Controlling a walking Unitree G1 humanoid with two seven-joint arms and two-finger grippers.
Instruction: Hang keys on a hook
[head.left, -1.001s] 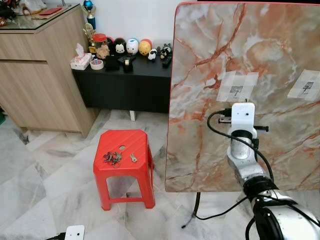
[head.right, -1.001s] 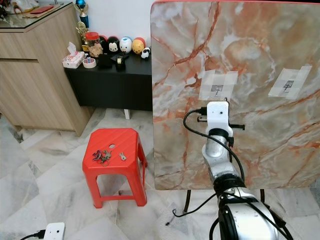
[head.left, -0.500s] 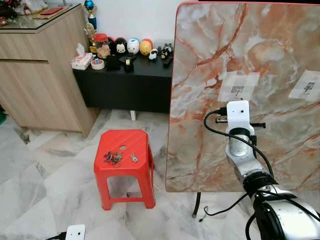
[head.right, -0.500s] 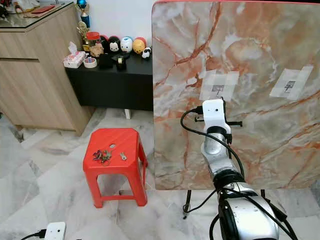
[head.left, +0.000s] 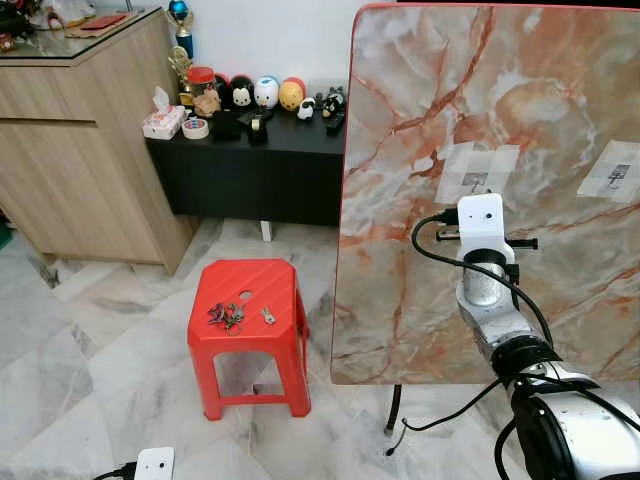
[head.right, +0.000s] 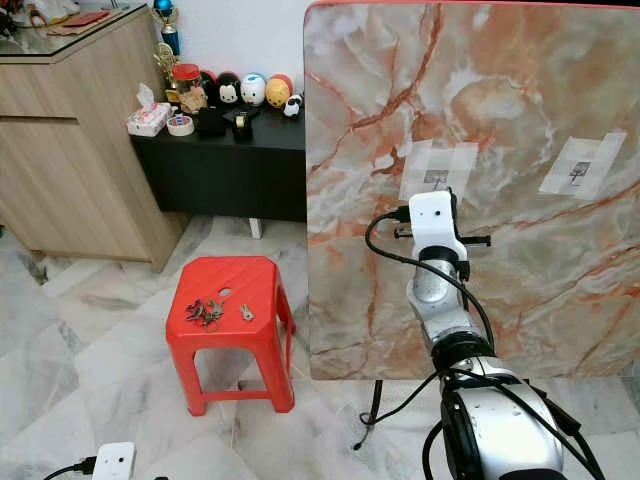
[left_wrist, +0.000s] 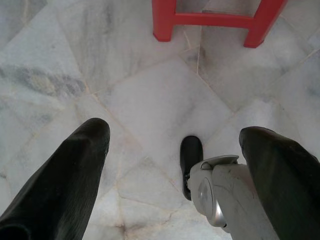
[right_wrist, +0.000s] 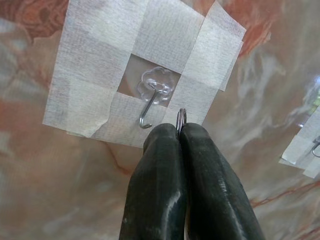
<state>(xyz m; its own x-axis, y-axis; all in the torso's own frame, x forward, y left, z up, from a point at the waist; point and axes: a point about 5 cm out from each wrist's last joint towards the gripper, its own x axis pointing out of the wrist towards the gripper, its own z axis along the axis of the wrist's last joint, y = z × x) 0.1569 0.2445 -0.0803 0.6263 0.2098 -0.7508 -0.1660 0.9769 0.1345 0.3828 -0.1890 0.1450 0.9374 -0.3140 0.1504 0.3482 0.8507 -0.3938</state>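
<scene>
- Pinching a thin metal key ring (right_wrist: 181, 116), the right gripper (right_wrist: 181, 131) has its two black fingers pressed together on it; only the top arc of the ring pokes out past the tips.
- Ring sits just beside the hook (right_wrist: 151, 104), a little below and to one side of the hook's open lower end in the right wrist view; not yet over it. Cannot tell if the ring touches the tape.
- Hook is a bent wire hanging from a clear flower-shaped pad, framed by white tape strips (right_wrist: 170, 35) on the upright marble board (head.left: 420, 120); its long axis runs down and slightly slanted, tip curling up at the bottom.
- Judgement: next move needs the ring shifted sideways toward the hook tip, lifted over it, then lowered.
- Head views: right arm raised against the board, wrist camera block (head.left: 483, 222) just under the taped patch (head.left: 478, 172). Right arm is clearly the nearer one.
- Second taped hook (head.left: 612, 172) near the board's right edge, well apart.
- Hidden: whatever hangs below the ring is covered by the fingers; gripper tips blocked by the wrist block in head views.
- More keys (head.left: 228, 317) lie on the red stool (head.left: 262, 280) top, near its middle, left of the board.
- Left gripper (left_wrist: 175, 145) hangs idle over the marble floor, fingers spread wide, empty.
</scene>
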